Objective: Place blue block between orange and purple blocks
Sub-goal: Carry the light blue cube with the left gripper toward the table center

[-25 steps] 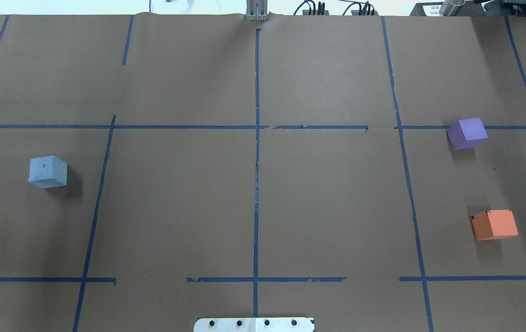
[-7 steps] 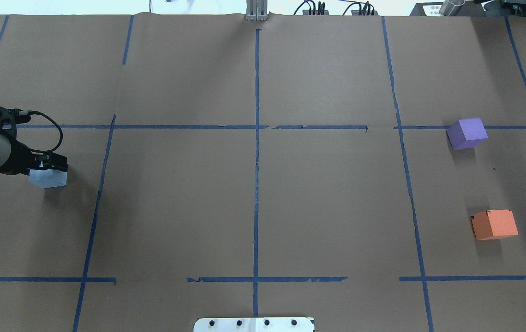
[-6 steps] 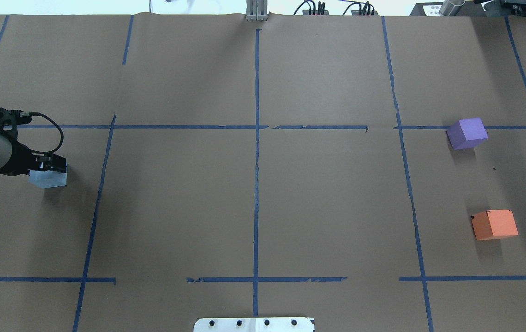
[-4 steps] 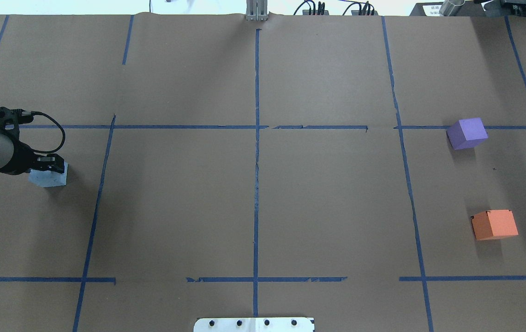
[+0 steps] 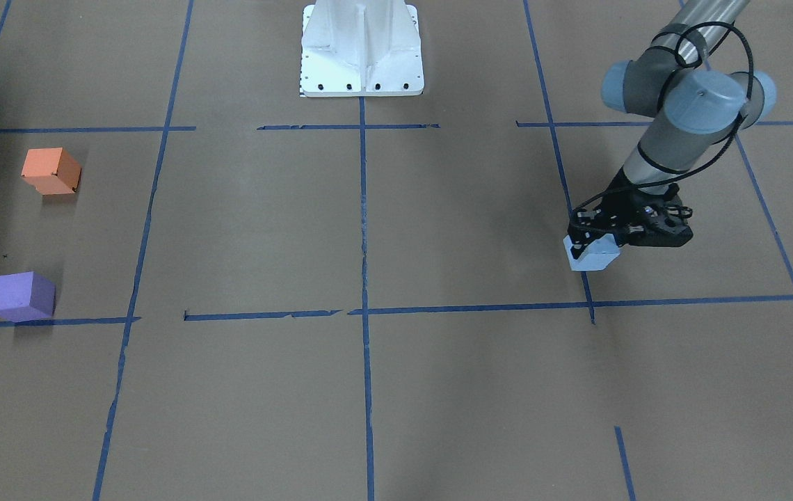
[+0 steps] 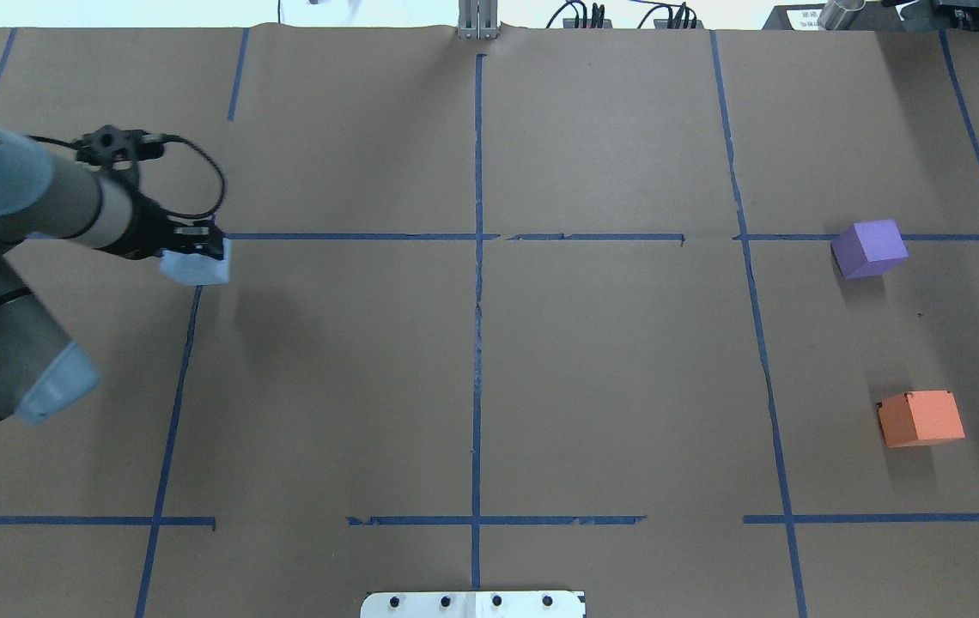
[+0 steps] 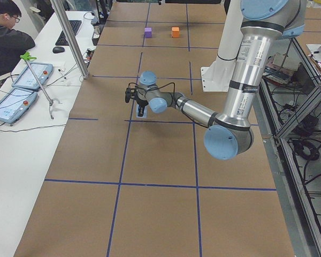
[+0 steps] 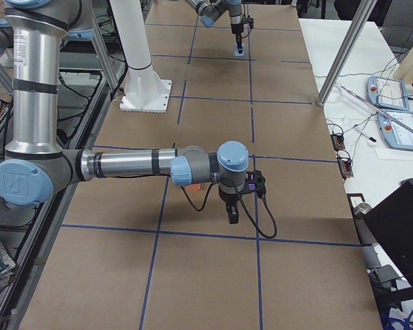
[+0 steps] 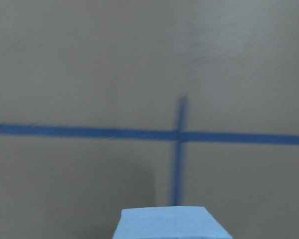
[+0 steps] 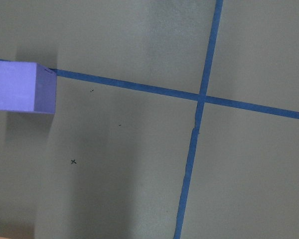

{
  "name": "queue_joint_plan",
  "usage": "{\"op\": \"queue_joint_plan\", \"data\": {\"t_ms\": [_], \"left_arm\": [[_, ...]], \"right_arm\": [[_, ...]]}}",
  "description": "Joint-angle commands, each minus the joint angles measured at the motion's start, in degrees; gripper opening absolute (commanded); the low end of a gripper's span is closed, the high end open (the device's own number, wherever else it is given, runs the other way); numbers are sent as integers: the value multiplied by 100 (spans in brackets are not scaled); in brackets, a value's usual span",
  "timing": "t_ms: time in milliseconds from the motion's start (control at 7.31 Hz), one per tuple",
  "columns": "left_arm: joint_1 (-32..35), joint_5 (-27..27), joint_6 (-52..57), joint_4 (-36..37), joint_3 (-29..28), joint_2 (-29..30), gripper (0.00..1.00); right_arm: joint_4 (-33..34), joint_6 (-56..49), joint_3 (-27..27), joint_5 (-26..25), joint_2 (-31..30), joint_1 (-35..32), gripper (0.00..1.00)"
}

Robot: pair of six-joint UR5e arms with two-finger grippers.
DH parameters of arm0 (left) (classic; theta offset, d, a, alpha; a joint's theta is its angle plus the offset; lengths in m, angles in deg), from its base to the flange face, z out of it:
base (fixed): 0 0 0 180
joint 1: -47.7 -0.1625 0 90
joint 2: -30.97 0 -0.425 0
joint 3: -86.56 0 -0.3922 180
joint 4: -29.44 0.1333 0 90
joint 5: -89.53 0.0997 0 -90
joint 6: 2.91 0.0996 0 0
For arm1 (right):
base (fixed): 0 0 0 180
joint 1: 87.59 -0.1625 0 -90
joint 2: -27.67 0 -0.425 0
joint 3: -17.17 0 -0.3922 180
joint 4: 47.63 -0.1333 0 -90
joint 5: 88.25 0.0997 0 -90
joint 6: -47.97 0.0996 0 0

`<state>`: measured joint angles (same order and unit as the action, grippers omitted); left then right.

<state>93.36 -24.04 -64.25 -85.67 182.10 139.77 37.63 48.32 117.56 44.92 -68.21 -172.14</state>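
Blue block (image 6: 197, 271) is clamped in the left gripper (image 6: 194, 256), held just above the table (image 6: 610, 369). Purple block (image 6: 870, 248) and orange block (image 6: 921, 418) lie far to its right. Whether the right gripper (image 8: 233, 214) is spread or closed cannot be told.

Three cube-shaped blocks show: one pale blue block (image 6: 196, 269), one purple block (image 6: 870, 247) and one orange block (image 6: 921, 418). There are two grey robot arms with blue joint caps, a left arm (image 7: 195, 111) and a right arm (image 8: 124, 166), and one white base plate (image 5: 362, 49). One seated person (image 7: 8, 40) and two tablet-like pendants (image 7: 33, 75) (image 7: 10, 105) are at the white side bench (image 7: 21, 144).
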Motion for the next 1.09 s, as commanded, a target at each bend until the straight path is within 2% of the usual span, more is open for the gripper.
{"op": "queue_joint_plan", "data": {"t_ms": [0,137,410,547,684,821,957], "left_arm": [[-870,489,-44,1810,-70,1507,15],[-1240,867,-540,1903,-236,1878,15],[-1680,1299,-1036,1835,-1593,3081,16],[-1761,1432,-1116,1756,-1878,3277,16],[-1840,1434,-1090,1755,-1890,3288,38],[-1876,1434,-1064,1755,-1890,3288,80],[-1937,1443,-1107,1755,-1890,3279,100]], "right_arm": [[0,0,-19,-1,-1,0,100],[0,0,-28,-1,-1,0,100],[0,0,-28,-1,-1,0,100],[0,0,-37,-1,-1,0,100],[0,0,-28,-1,-1,0,100],[0,0,-37,-1,-1,0,100],[0,0,-37,-1,-1,0,100]]}}
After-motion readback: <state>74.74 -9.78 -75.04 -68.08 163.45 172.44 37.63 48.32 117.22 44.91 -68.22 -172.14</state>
